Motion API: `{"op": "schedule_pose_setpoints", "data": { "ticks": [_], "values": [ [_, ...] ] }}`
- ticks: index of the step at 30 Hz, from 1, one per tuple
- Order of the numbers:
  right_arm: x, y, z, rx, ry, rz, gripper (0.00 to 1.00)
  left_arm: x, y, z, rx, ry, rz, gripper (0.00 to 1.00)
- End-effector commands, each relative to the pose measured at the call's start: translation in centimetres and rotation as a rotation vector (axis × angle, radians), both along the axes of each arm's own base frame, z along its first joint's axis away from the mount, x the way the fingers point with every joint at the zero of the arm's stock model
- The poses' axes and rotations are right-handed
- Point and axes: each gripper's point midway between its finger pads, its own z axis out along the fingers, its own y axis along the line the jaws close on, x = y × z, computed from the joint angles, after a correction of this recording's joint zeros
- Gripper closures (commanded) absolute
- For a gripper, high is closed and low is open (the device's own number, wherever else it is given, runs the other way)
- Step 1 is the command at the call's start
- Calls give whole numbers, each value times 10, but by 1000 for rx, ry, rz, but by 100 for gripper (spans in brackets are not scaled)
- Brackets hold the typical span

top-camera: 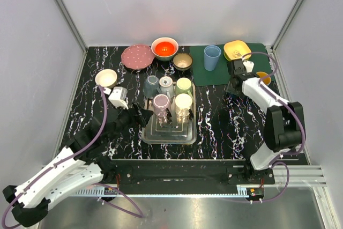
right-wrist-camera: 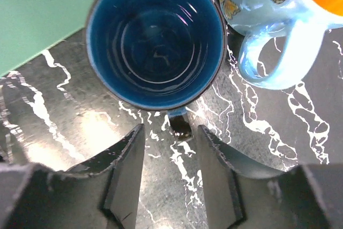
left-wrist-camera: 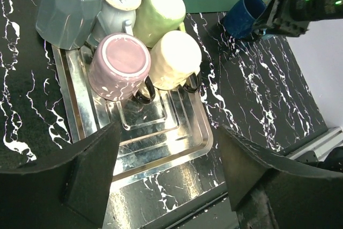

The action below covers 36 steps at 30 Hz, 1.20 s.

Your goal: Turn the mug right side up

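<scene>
Right wrist view alone shows blue mug (right-wrist-camera: 155,41) mouth up, handle just ahead of spread right hand (right-wrist-camera: 170,131), ungripped; butterfly mug (right-wrist-camera: 268,4) beside; left hand (left-wrist-camera: 167,132) spread, empty, over tray (left-wrist-camera: 177,159) of inverted mugs (left-wrist-camera: 120,65)

Marbled table (top-camera: 225,127): tray (top-camera: 168,134), mat (top-camera: 199,74), blue mug (right-wrist-camera: 155,41)

The top external camera looks down from above the near edge over the whole table (top-camera: 225,127). The left wrist camera faces the tray (left-wrist-camera: 161,148) obliquely from close, also catching the blue mug (left-wrist-camera: 244,17), into which the right wrist camera looks straight down, very near.
</scene>
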Motion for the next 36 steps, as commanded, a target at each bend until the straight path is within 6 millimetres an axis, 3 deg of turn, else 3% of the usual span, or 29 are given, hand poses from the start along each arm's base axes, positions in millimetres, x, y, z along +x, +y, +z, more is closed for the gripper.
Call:
{"op": "schedule_pose_setpoints", "data": {
  "ticks": [1, 2, 4, 6, 7, 8, 10, 11, 12, 13, 14, 20, 24, 27, 28, 36],
  "values": [
    [10, 15, 63, 51, -173, 11, 49, 6, -2, 3, 3, -15, 10, 16],
    [7, 18, 76, 65, -201, 19, 49, 8, -2, 2, 5, -8, 19, 3],
    [0, 43, 94, 104, -241, 83, 48, 12, 0, -2, -3, 13, 62, 1],
    [-5, 80, 136, 221, -400, 200, 48, 14, -1, -7, -21, 40, 85, 1],
    [-19, 105, 130, 266, -405, 293, 45, 15, -4, -17, -15, 59, 82, 1],
    [-34, 127, 146, 357, -452, 385, 33, 17, -9, -15, -36, 44, 74, 1],
    [-50, 149, 137, 449, -458, 451, 20, 21, -16, -30, -38, 69, 68, 1],
    [-62, 161, 138, 534, -454, 485, 19, 25, -19, -30, -71, 74, 86, 3],
    [-69, 164, 123, 563, -442, 497, 18, 27, -22, -32, -78, 79, 89, 5],
    [-80, 171, 124, 610, -436, 538, 18, 28, -27, -41, -75, 98, 80, 6],
    [-89, 177, 119, 646, -410, 576, 17, 32, -33, -38, -108, 96, 82, 7],
    [-122, 195, 67, 559, -234, 752, 14, 41, -41, -61, 14, 202, 104, 8],
    [-125, 206, 60, 462, -203, 809, 12, 38, -45, -65, 58, 244, 75, 1],
    [-120, 212, 50, 376, -157, 838, 12, 31, -41, -69, 50, 239, 58, 1],
    [-115, 209, 40, 333, -129, 821, 12, 28, -39, -64, 32, 224, 52, 1],
    [-84, 217, 31, 187, -88, 831, 21, 13, -19, -65, 37, 185, 47, 1]
  ]
}}
